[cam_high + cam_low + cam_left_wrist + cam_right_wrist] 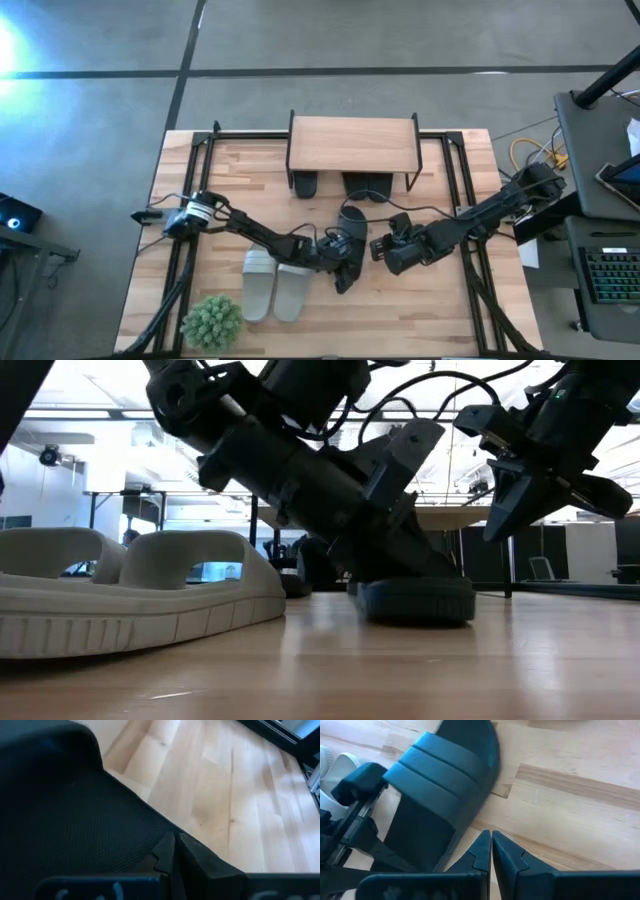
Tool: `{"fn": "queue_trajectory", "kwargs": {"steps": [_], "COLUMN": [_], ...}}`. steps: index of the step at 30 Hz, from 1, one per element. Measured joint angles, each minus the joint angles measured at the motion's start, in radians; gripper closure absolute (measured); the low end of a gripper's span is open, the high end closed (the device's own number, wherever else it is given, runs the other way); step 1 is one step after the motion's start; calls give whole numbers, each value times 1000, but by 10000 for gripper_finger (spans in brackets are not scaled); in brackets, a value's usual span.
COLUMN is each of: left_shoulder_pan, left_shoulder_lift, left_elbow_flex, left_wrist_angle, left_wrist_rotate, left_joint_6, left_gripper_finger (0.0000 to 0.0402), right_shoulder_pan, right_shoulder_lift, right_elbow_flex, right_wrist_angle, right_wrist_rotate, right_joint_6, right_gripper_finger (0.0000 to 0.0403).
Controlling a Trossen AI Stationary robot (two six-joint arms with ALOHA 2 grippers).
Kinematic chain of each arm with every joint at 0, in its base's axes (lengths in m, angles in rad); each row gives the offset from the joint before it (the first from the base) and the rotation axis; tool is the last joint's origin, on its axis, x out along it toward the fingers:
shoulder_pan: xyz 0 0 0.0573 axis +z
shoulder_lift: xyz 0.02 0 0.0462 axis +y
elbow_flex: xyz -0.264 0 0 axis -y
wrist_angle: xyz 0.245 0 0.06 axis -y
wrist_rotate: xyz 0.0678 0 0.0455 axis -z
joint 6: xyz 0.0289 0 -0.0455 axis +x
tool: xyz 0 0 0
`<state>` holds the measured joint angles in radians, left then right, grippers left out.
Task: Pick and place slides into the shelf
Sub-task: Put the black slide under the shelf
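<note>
One black slide (350,222) lies flat on the table's middle, in front of the shelf (352,143); its ribbed strap (440,780) shows in the right wrist view. My left gripper (343,258) is shut and down at this slide (415,600). My right gripper (378,250) is shut just right of the slide, lifted above the table (505,525) and touching nothing. Dark slides (305,184) (368,186) sit under the shelf's plank. The pale pair (275,283) rests sole-down side by side near the front edge. My left gripper (175,847) has its shut fingers against the black slide's textured surface (100,830), slanting down at it from the table's left. The slide stays flat on the table. Which part of the slide the fingers (165,852) meet cannot be told; the left wrist view shows only part of the slide.
A small green plant (212,322) stands at the near left corner. The pale slides (120,585) lie close beside my left arm. Black frame rails (200,150) run along both table sides. Bare wood (440,300) lies near the right front.
</note>
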<state>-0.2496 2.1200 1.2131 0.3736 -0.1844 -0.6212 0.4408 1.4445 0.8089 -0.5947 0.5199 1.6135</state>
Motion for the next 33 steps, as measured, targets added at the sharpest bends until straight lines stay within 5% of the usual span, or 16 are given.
{"fn": "queue_trajectory", "kwargs": {"steps": [6, 12, 16, 27, 33], "left_shoulder_pan": [29, 57, 48, 12, 14], "left_shoulder_lift": [-57, -115, -238, -583, -752], "left_elbow_flex": [0, 3, 4, -87, -157], "left_wrist_angle": [-32, -61, -278, -867, -936], "left_wrist_rotate": [-88, -62, -98, -464, -563], "left_joint_6": [100, 105, 105, -98, -185], "left_gripper_finger": [393, 393, 393, 393, 393], "right_shoulder_pan": [0, 0, 0, 0, -6], "right_shoulder_lift": [0, 0, 0, 13, 78], "right_elbow_flex": [-2, -2, -5, -22, -21], "right_wrist_angle": [-1, -3, 1, 162, 227], "right_wrist_rotate": [-4, -7, -36, -139, -221], "right_joint_6": [-18, -29, -62, -193, -251], "right_gripper_finger": [394, 394, 394, 394, 394]}}
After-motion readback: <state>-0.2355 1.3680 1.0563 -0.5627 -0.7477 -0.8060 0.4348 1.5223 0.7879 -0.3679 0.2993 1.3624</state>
